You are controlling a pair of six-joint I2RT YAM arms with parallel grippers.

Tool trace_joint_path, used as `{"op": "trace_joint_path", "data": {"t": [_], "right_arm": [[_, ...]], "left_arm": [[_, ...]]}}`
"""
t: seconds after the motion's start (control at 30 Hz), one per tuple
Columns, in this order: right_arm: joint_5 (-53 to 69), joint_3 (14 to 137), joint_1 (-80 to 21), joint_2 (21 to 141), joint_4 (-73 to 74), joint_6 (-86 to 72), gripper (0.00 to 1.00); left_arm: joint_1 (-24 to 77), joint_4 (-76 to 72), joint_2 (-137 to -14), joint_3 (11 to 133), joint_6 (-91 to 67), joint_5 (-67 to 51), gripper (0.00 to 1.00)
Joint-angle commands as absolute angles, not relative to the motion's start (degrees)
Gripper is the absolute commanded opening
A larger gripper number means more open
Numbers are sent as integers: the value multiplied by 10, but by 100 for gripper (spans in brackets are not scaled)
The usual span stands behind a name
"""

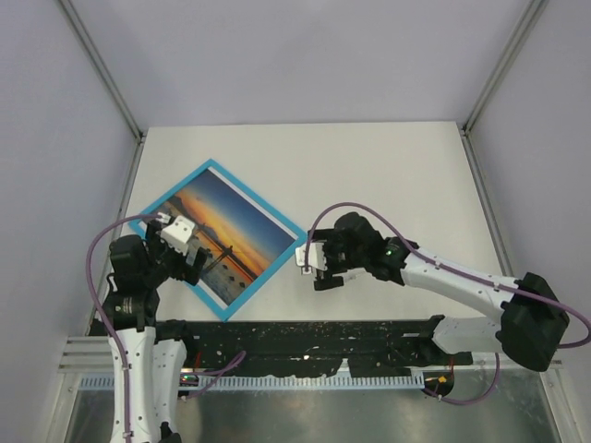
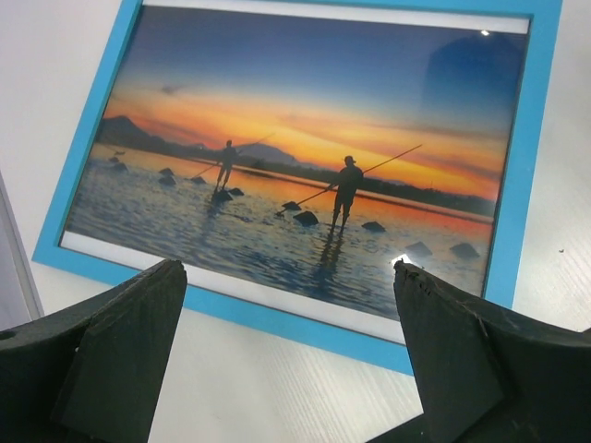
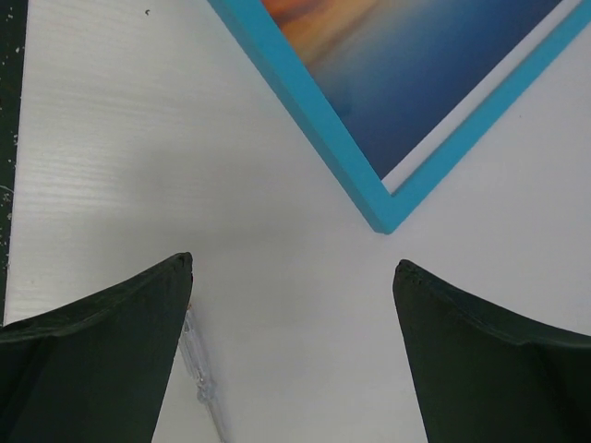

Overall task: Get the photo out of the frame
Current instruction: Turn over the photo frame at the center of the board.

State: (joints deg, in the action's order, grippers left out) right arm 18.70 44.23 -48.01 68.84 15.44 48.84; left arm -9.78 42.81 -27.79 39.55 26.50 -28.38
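Black fingers [image 2: 120,360] of the left jaws fill the bottom corners of the left wrist view. They are spread wide with nothing between them, hovering over one long edge of the frame [image 2: 277,323]. That thin bright-blue frame lies flat and face up on the white tabletop [image 1: 369,166], turned diagonally on its left half. Inside it sits the photo [image 2: 305,157]: an orange sunset sky over blue water, with two dark figures holding long poles among rocks and a thin white strip along each long edge.

From above, the left arm [image 1: 134,286] reaches over the frame's lower-left side. The right arm [image 1: 462,281] stretches in from the right, and the right jaws are also wide apart and empty. They point at the frame's right corner from just beside it, with bare tabletop between fingertips and corner.
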Motion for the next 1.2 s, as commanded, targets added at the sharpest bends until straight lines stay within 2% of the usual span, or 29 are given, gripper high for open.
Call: {"op": "trace_joint_path", "data": {"t": [0.0,0.33,0.6,0.9,1.17], "right_arm": [[205,488,-496,750,111,577,91],[267,670,-497,958,194,591,89],[288,857,-497,1095,380,624,68],[301,872,-498,1128,410,642,68],[260,894,-503,1174,387,628,67]], "left_arm": [[-95,421,-282,383,268,-239,100],[-95,390,-275,347,236,-198,100],[-95,388,-246,335,233,-191,100],[-95,386,-243,330,233,-198,100],[-95,386,-236,327,234,-200,100]]}}
